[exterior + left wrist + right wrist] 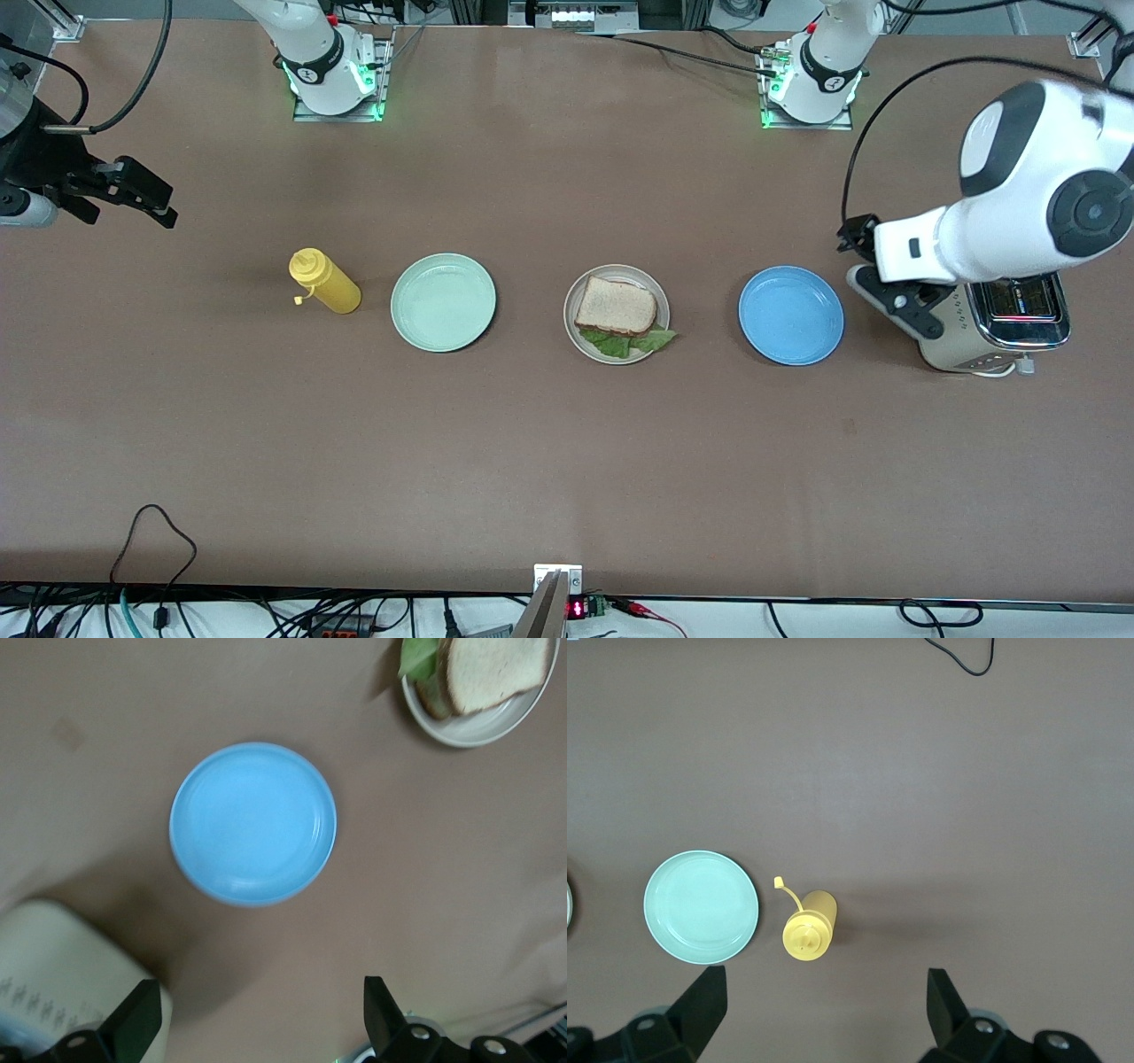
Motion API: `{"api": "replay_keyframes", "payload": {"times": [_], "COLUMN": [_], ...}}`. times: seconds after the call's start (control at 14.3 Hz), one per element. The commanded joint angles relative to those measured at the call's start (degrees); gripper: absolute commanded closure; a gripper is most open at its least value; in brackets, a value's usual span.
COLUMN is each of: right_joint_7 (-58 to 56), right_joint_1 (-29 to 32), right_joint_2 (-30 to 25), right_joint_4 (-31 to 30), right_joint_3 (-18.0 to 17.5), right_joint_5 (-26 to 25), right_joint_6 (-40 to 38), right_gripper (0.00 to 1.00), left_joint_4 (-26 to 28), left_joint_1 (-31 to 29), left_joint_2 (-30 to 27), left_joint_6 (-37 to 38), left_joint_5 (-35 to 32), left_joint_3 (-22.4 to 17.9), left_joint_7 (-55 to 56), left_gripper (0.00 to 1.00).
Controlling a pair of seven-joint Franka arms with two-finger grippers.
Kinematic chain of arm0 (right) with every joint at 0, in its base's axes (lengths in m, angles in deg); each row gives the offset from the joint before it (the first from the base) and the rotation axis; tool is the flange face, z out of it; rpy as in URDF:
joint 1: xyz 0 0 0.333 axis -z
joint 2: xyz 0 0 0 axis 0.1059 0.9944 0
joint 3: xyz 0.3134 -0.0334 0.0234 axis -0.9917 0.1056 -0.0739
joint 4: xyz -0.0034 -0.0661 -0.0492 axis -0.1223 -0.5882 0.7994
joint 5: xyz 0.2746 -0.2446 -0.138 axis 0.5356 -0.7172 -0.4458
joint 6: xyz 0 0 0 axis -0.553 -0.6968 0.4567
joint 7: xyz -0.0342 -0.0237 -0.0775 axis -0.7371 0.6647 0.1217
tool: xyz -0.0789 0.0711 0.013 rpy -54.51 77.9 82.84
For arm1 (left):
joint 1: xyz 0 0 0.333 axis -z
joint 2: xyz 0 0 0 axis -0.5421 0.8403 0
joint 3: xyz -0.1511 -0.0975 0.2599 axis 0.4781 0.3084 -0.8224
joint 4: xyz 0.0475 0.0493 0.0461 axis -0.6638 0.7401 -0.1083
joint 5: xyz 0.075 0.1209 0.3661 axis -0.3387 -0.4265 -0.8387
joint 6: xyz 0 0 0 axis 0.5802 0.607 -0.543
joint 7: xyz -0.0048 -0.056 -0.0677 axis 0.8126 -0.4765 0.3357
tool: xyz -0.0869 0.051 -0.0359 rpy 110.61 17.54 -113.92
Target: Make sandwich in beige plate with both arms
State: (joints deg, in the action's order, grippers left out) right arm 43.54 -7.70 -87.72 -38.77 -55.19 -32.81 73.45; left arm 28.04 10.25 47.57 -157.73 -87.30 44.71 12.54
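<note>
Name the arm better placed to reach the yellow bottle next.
Right. Its open tool hangs over the table by the yellow bottle; the left tool is open near the blue plate.

A matte brown tabletop fills the front view under even overhead light, with black cables trailing over its 7 o'clock edge and a white floor strip along 6 o'clock.

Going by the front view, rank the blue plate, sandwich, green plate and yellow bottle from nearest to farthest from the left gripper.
Left gripper hangs open by the toaster.
1. Blue plate, beside the toaster.
2. Sandwich, on the beige plate, mid-table.
3. Green plate, toward the right arm's end.
4. Yellow bottle, nearest that end.
</note>
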Motion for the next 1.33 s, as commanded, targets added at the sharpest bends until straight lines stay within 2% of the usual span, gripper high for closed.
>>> {"api": "replay_keyframes", "payload": {"times": [0.0, 0.14, 0.28, 0.42, 0.56, 0.63, 0.77, 0.98, 1.05, 1.19, 1.26], "right_joint_7": [0.09, 0.09, 0.00, 0.09, 0.09, 0.00, 0.00, 0.09, 0.00, 0.09, 0.09], "right_joint_1": [-0.57, -0.57, -0.49, -0.40, -0.40, -0.40, -0.49, -0.49, -0.40, -0.49, -0.49], "right_joint_2": [-0.94, -0.94, -1.03, -1.03, -1.12, -1.12, -1.29, -1.56, -1.56, -1.64, -1.64], "right_joint_4": [-0.56, -0.56, -0.56, -0.48, -0.56, -0.48, -0.39, -0.39, -0.39, -0.39, -0.30], "right_joint_3": [0.41, 0.41, 0.50, 0.50, 0.50, 0.59, 0.59, 0.59, 0.59, 0.59, 0.59], "right_joint_5": [0.85, 0.85, 0.85, 0.85, 0.85, 0.85, 0.85, 0.85, 0.85, 0.85, 0.85], "right_joint_6": [0.23, 0.14, 0.14, 0.23, 0.14, 0.14, 0.05, -0.04, -0.04, -0.04, -0.04], "right_gripper": [0.00, 0.00, 0.00, 0.00, 0.00, 0.00, 0.00, 0.00, 0.00, 0.00, 0.00], "left_joint_4": [-6.96, -11.88, -14.36, -14.45, -13.40, -11.74, -7.18, 4.75, 8.19, 9.54, 9.37], "left_joint_1": [0.17, 0.43, 0.26, 1.30, 6.47, 10.67, 17.01, 22.82, 23.97, 27.13, 27.67], "left_joint_2": [-0.06, 0.29, 0.46, -1.20, -3.48, -4.97, -8.66, -16.38, -19.11, -20.98, -20.90], "left_joint_6": [7.47, 10.55, 12.50, 12.24, 10.14, 8.56, 2.87, -7.68, -9.98, -10.27, -10.00], "left_joint_5": [-2.49, -6.96, -6.19, -3.39, 3.54, 6.53, 7.62, 7.00, 6.48, 1.05, 0.59], "left_joint_3": [-0.25, 0.36, -0.86, -6.55, -16.72, -22.87, -29.76, -34.26, -34.36, -34.36, -34.27], "left_joint_7": [1.45, 1.53, 1.36, 1.88, 7.30, 11.34, 15.76, 15.60, 15.77, 15.95, 16.04], "left_gripper": [0.00, 0.00, 0.00, 0.00, 0.00, 0.00, 0.00, 0.00, 0.00, 0.00, 0.00]}}
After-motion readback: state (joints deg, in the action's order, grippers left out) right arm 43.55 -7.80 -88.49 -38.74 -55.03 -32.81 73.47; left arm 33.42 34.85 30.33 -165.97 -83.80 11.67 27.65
